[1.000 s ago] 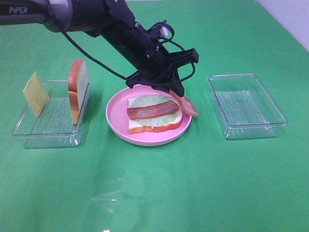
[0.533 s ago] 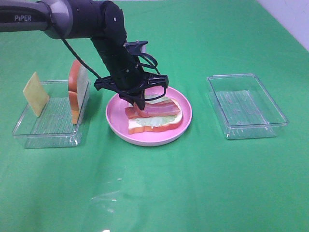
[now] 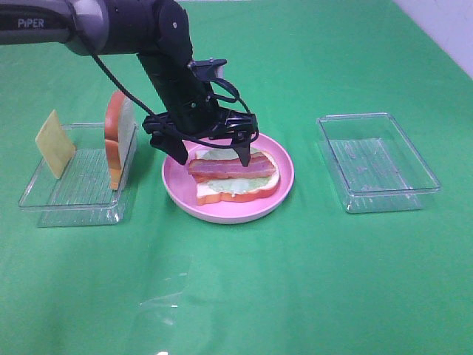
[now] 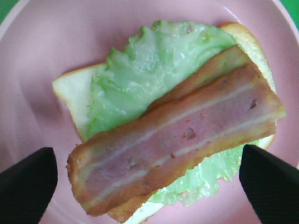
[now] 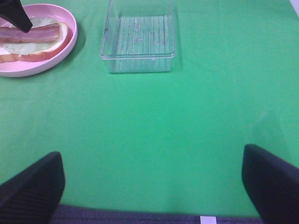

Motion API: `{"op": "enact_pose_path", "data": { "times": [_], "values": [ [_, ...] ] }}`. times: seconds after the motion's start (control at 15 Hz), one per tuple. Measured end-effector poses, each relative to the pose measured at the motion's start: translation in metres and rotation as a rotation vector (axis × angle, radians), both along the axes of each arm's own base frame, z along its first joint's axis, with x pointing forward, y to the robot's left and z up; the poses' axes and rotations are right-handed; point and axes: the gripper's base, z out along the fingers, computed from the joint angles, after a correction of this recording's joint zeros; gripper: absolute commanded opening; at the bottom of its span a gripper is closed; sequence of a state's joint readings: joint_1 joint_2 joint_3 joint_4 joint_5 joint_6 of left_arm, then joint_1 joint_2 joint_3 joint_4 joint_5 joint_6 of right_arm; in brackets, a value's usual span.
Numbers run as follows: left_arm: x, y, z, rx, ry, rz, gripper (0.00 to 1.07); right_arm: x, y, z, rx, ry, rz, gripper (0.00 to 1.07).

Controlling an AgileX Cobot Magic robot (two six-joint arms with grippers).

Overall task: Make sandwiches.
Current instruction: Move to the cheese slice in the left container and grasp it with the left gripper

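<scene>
The left jaws are hanging wide open over the plate (image 3: 222, 211), gripping nothing, one tip on either side of the bacon (image 3: 233, 168). The bacon is lying on lettuce (image 4: 149, 60) on a bread slice (image 3: 240, 194). Cheese (image 3: 54, 143) and a second slice (image 3: 118, 137) are standing in the left tray (image 3: 74, 201). The right jaws are gaping wide, holding nothing, over the near surface (image 5: 149, 130).
</scene>
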State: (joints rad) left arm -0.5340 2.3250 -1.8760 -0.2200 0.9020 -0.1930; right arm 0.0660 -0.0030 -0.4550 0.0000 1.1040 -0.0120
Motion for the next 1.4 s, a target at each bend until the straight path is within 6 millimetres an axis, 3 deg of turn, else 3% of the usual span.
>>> {"op": "enact_pose_path", "data": {
  "times": [0.4,0.53,0.73,1.13,1.27,1.4],
  "values": [
    [-0.002,0.001,0.049,-0.003,-0.027,-0.05,1.01,0.0,0.0,0.0,0.0,0.0,0.0,0.98],
    [-0.005,0.008,0.095,0.073,-0.075,-0.165,1.01,0.0,0.0,0.0,0.0,0.0,0.0,0.98],
    [-0.009,0.018,0.137,0.107,-0.196,-0.168,1.01,0.0,0.0,0.0,0.0,0.0,0.0,0.98],
    [-0.041,0.044,0.225,0.09,-0.397,-0.142,1.01,0.0,0.0,0.0,0.0,0.0,0.0,0.98],
    [-0.044,0.053,0.235,0.077,-0.41,-0.115,1.01,0.0,0.0,0.0,0.0,0.0,0.0,0.98],
    [-0.037,0.078,0.225,0.098,-0.359,-0.051,1.0,0.0,0.0,0.0,0.0,0.0,0.0,0.98]
  ]
}}
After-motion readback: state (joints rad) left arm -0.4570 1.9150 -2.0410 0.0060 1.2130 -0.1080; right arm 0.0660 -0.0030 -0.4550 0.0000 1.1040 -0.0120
